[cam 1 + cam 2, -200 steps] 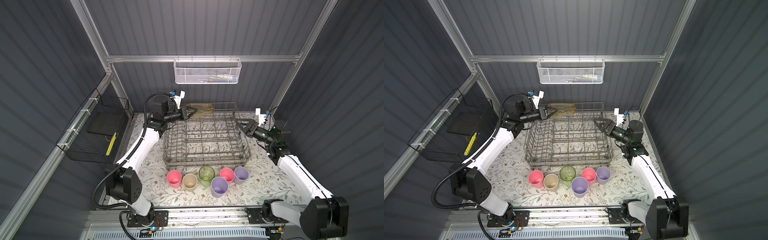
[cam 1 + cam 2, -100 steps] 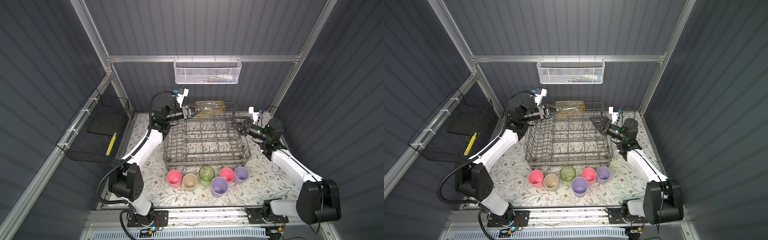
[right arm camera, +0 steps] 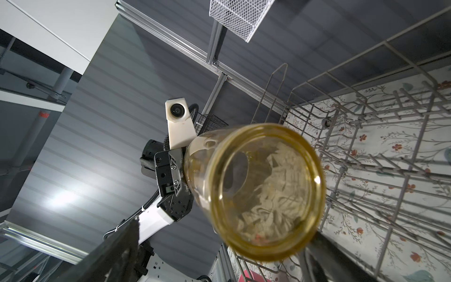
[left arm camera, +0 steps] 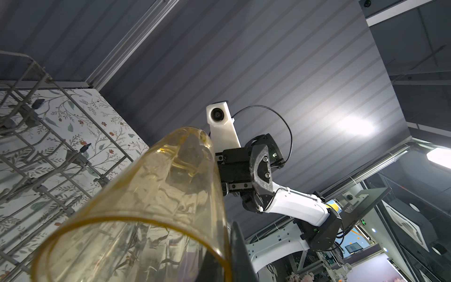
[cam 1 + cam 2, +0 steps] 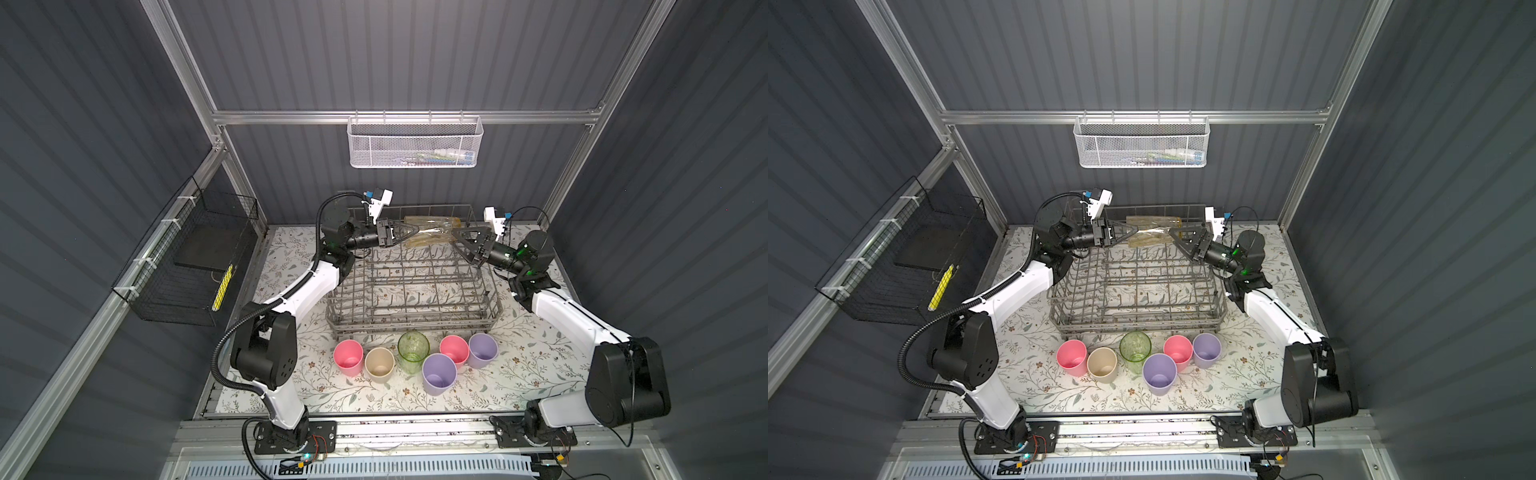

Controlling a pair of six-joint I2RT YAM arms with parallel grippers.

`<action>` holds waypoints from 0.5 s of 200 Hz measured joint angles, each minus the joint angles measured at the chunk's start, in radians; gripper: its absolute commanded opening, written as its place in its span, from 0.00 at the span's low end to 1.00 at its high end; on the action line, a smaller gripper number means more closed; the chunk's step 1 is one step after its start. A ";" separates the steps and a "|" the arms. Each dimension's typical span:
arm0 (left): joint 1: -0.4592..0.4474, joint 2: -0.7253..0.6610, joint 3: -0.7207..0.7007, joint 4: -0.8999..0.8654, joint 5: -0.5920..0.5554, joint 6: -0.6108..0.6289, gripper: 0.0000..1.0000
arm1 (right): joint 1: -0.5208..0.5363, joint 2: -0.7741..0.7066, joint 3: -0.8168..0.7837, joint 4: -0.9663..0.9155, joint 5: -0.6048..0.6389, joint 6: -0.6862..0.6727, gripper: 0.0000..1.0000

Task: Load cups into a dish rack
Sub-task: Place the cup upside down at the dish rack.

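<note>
At the near edge of the worktop (image 5: 540, 365), six cups are ranged mouth-up: a pink cup (image 5: 348, 357), a beige cup (image 5: 379, 363), a green glass (image 5: 413, 351), a lilac cup (image 5: 439, 372), a second pink cup (image 5: 454, 349) and a second lilac cup (image 5: 483, 349). Just behind them the dish rack (image 5: 411, 324) is seen with nothing in it. Over its far side the amber glass (image 5: 432, 232) is held level, its rim clenched by the left fingers (image 5: 411, 230). The right fingers (image 5: 465, 231) are spread wide on either side of its base; contact cannot be told. A handover is judged to be in hand: the base should be gripped by the right fingers before the rim is released.
</note>
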 measured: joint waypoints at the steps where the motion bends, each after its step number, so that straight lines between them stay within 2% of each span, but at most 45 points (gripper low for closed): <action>1: -0.001 0.000 0.000 0.001 0.001 -0.001 0.00 | 0.000 0.000 0.001 0.000 0.000 0.000 0.99; 100: -0.035 0.002 -0.006 0.072 0.027 -0.047 0.00 | 0.005 0.009 0.029 -0.008 0.003 -0.015 0.99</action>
